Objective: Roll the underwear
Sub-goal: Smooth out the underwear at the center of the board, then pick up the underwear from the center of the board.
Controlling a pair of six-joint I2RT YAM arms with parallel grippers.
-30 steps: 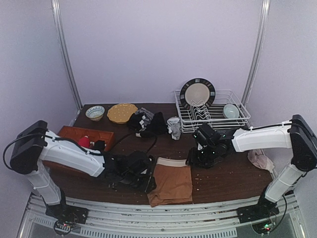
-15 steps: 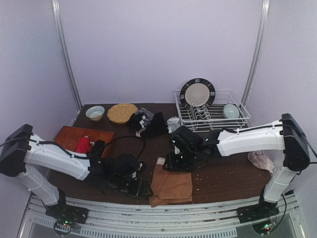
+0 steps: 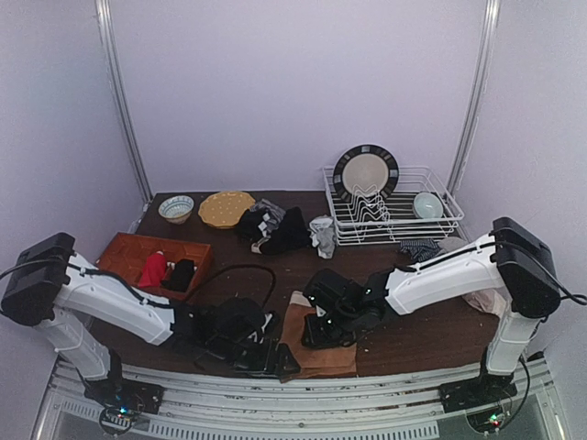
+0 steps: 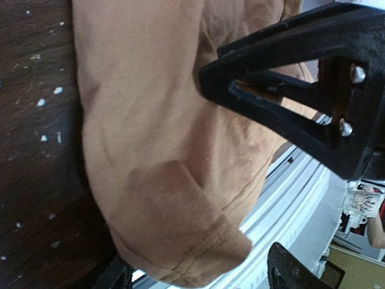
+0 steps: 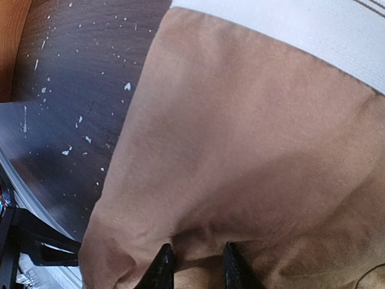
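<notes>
The tan-brown underwear (image 3: 318,346) lies flat near the table's front edge, its white waistband (image 5: 301,30) at the far end. My right gripper (image 3: 323,332) is pressed down on the middle of it; in the right wrist view its fingertips (image 5: 163,265) pinch a raised fold of tan cloth (image 5: 198,247). My left gripper (image 3: 275,356) is at the garment's near left corner. It stands open, with the hemmed corner (image 4: 198,241) hanging between its fingers (image 4: 287,270). More black underwear (image 3: 273,229) lies in a heap at the back.
An orange tray (image 3: 128,247) with red and black items sits at the left. A bowl (image 3: 176,208) and a yellow plate (image 3: 226,209) stand at the back. A white dish rack (image 3: 431,225) holds a plate. A pale cloth (image 3: 483,298) lies at the right.
My right arm swung left and down onto the tan underwear and its jaws narrowed on a fold. My left gripper slid right to the near hem and opened wider.
</notes>
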